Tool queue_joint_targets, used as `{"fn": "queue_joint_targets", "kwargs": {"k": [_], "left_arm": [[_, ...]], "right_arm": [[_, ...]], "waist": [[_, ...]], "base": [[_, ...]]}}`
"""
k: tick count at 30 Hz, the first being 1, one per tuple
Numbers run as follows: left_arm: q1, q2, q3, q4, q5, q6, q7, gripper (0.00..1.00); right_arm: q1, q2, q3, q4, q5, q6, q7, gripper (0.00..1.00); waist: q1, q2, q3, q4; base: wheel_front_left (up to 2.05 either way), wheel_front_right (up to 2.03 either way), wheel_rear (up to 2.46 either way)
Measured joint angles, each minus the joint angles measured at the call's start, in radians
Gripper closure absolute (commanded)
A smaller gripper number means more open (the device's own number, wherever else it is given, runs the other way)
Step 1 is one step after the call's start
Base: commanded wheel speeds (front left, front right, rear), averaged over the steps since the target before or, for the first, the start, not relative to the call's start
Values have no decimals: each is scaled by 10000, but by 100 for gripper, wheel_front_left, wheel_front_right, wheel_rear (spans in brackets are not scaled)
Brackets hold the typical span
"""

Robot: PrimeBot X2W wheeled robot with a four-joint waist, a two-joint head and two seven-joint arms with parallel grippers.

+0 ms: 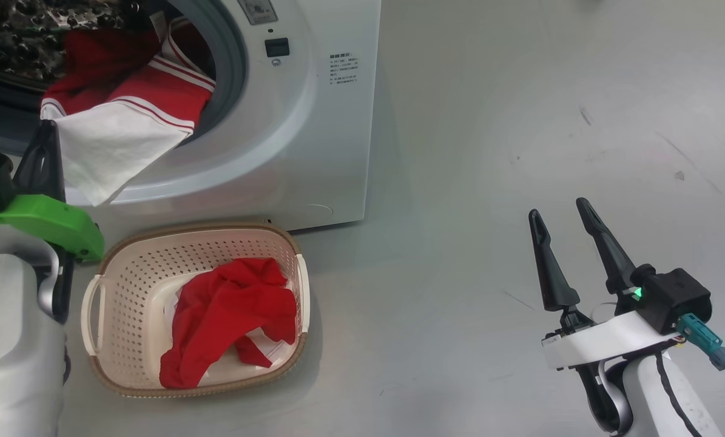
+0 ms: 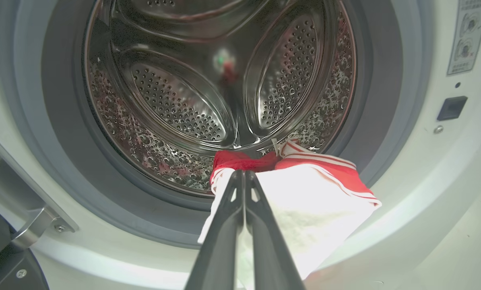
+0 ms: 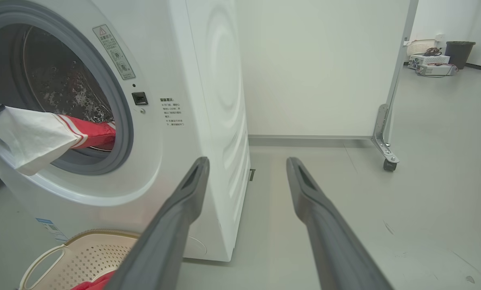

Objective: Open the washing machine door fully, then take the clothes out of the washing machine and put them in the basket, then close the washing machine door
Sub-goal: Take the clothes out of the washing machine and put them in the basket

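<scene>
Washing machine (image 1: pixel 313 152), white and front-loading, stands on a grey floor (image 1: pixel 489 121) with its round opening uncovered. A red and white garment (image 1: pixel 125 121) spills out of the opening. Its red part with striped trim lies on the perforated steel drum (image 2: pixel 176 100), and its white panel drapes over the grey rubber seal (image 2: pixel 63 161) and down the machine's front.

The left gripper (image 2: pixel 244 177) is at the mouth of the opening. Its two dark fingers are pressed together, pinching the edge of the white panel, which hangs smoothly from them.

A cream basket (image 1: pixel 125 261) with perforated sides and a brown rim sits on the floor just in front of the machine, below the opening. Inside it lies a crumpled red garment (image 1: pixel 229 315), with a little white fabric showing beneath it.

The right gripper (image 1: pixel 557 207) hangs above the bare floor, well to the right of the machine and basket. Its fingers are spread wide and hold nothing.
</scene>
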Motion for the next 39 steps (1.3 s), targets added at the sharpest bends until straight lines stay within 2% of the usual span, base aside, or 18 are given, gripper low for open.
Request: {"fn": "queue_joint_targets", "kwargs": {"k": [8,27,39], "left_arm": [[461,-107,6,-1149,-125,-42,-44,100],[1204,-410,803,-6004,2,-46,-59,100],[1614,-543,940,-7227,201,-46,-115,100]], "right_arm": [[156,-31,-29,15,0,0,0,0],[376,-82,13,6,2,0,0,0],[393,-81,50,4,4,0,0,0]], "waist": [[0,0,-330,118],[0,0,-744,314],[0,0,-866,246]], "base": [[0,0,0],[0,0,0],[0,0,0]]}}
